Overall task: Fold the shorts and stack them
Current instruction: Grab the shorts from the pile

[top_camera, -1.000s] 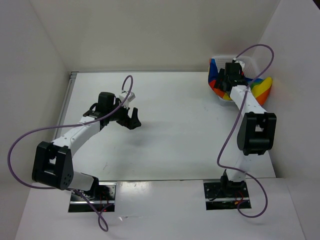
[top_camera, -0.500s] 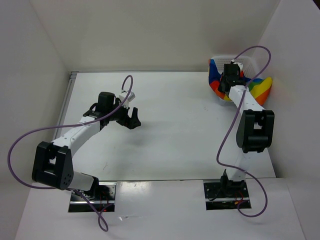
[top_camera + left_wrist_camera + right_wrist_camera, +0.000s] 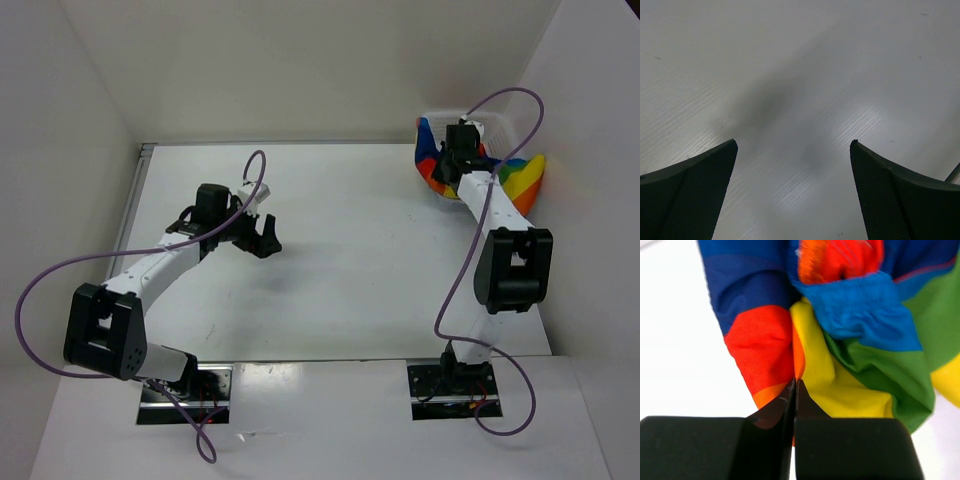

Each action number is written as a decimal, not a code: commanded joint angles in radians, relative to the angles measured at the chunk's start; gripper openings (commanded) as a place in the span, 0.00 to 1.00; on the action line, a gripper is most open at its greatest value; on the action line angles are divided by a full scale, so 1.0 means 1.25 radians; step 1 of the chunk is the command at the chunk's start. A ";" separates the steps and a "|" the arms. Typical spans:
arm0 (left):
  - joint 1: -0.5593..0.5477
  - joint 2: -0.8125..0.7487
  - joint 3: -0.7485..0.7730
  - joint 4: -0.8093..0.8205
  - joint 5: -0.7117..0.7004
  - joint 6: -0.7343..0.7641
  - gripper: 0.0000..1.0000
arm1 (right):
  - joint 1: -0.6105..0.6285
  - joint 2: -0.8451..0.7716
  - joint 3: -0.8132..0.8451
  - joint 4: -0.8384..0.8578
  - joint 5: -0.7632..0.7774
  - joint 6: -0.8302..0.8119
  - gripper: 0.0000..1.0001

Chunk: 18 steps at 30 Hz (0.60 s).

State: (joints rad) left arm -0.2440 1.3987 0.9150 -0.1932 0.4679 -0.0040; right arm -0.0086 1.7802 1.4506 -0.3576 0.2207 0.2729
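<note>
Top external view is showing the right gripper (image 3: 452, 165) reaching into the far right corner, where the shorts (image 3: 524, 176) are sitting bunched in a white mesh basket (image 3: 498, 120) and spilling over its left and near sides. Right wrist camera is giving us the close look: the two fingers are pressing tight together, and a fold of orange-and-yellow cloth is caught right at their tips, so that arm is gripping the fabric and nothing else.

Over on the left, the left gripper (image 3: 265, 240) is hovering above the bare table (image 3: 360, 270), fingers spread wide apart and nothing between them (its wrist view is showing only tabletop and its own shadow).

Now, how is this garment going to behave? It is looking light, soft and completely limp, creasing wherever it hangs. From a single pinch it is likely going to dangle as a rope of stripes, not a flat panel, and it could be catching on the mesh on the way out. A shallow bite on a loose fold may also be slipping. The sturdier hold, to my eye, is the gathered bright blue band (image 3: 837, 260) showing near the far edge of the wrist picture, probably the waistband: one gripper at each end of it would be letting the legs hang straight for laying flat and folding.
</note>
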 commanded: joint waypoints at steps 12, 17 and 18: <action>-0.002 -0.127 -0.031 0.039 0.020 0.003 1.00 | 0.131 -0.275 0.231 0.004 0.230 -0.049 0.00; -0.002 -0.182 -0.031 0.039 -0.008 0.003 1.00 | 0.131 -0.267 0.446 0.025 0.088 -0.121 0.00; -0.002 -0.190 -0.031 0.039 -0.016 0.003 1.00 | 0.131 -0.243 0.484 0.025 0.052 -0.121 0.00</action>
State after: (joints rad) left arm -0.2440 1.2129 0.8787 -0.1795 0.4641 -0.0040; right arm 0.1543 1.4967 1.8847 -0.4088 0.3916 0.1753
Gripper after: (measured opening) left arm 0.998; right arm 0.004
